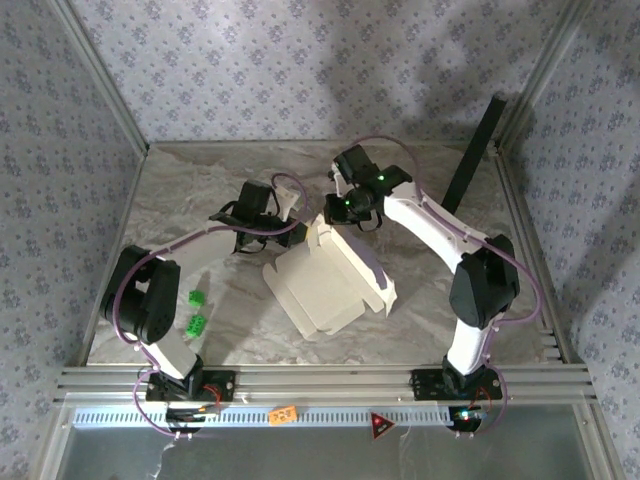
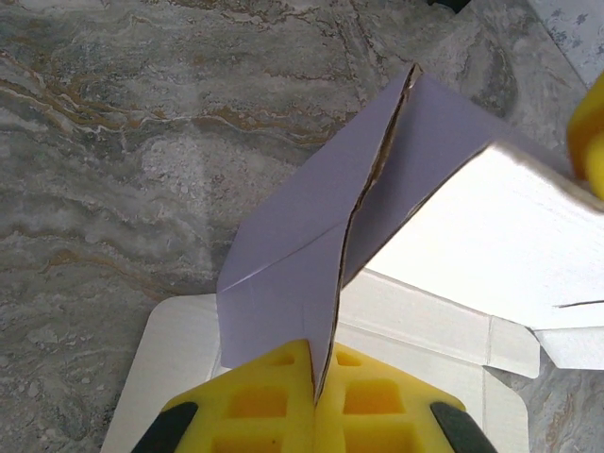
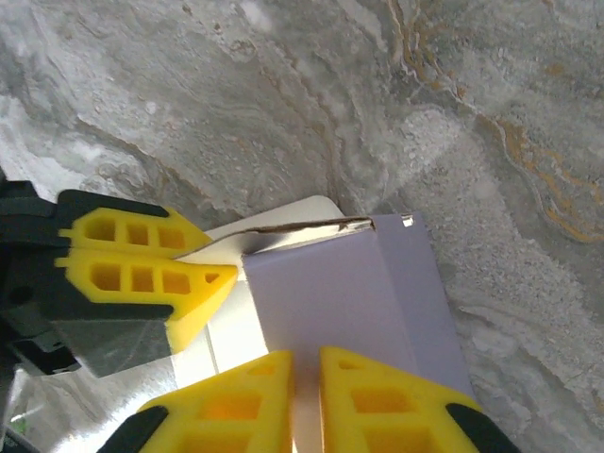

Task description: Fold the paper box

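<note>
While the left tool [image 2: 317, 370] clamps tight on a raised lavender flap [image 2: 283, 255], the paper box [image 1: 325, 280] sits mid-surface [image 1: 190, 190] between both arms, half formed. Now the right tool [image 3: 307, 368] straddles a lavender panel [image 3: 349, 302], jaws nearly together; pinching or not, I cannot tell. Best play, I'd say: firm left anchor, fold on the scored line, no tearing.

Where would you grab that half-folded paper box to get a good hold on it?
On the paper box, I'd take the raised lavender flap, pinched across its thin top edge from above. It stands up off the table, while the base panel lies flat with no edge to get under.
</note>
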Robot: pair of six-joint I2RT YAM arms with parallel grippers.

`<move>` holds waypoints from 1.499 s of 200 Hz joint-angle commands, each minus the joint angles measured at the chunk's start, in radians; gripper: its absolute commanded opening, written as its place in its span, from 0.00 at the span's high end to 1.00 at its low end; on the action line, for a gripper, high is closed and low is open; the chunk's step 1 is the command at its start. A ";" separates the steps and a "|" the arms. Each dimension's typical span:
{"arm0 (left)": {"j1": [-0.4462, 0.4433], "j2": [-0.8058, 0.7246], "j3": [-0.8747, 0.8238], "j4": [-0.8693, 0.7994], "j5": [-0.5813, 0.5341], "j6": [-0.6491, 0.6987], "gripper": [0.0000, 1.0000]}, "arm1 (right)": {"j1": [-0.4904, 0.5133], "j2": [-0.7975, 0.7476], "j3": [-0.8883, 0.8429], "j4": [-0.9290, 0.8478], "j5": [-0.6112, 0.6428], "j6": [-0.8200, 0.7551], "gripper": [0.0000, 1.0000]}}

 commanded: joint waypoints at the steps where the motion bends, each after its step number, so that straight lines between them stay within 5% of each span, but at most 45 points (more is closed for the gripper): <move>1: -0.014 0.041 -0.020 -0.172 -0.033 -0.007 0.94 | 0.006 0.018 -0.019 -0.051 0.065 -0.008 0.78; 102: -0.014 0.045 -0.017 -0.173 -0.030 -0.004 0.94 | 0.003 0.033 -0.056 -0.067 0.116 -0.011 0.62; 208: -0.014 0.000 0.076 -0.141 0.010 -0.056 0.61 | -0.002 0.042 -0.066 -0.031 0.059 -0.017 0.74; 300: 0.037 -0.029 0.168 -0.080 0.043 -0.155 0.52 | -0.002 0.050 -0.059 -0.032 0.054 -0.020 0.78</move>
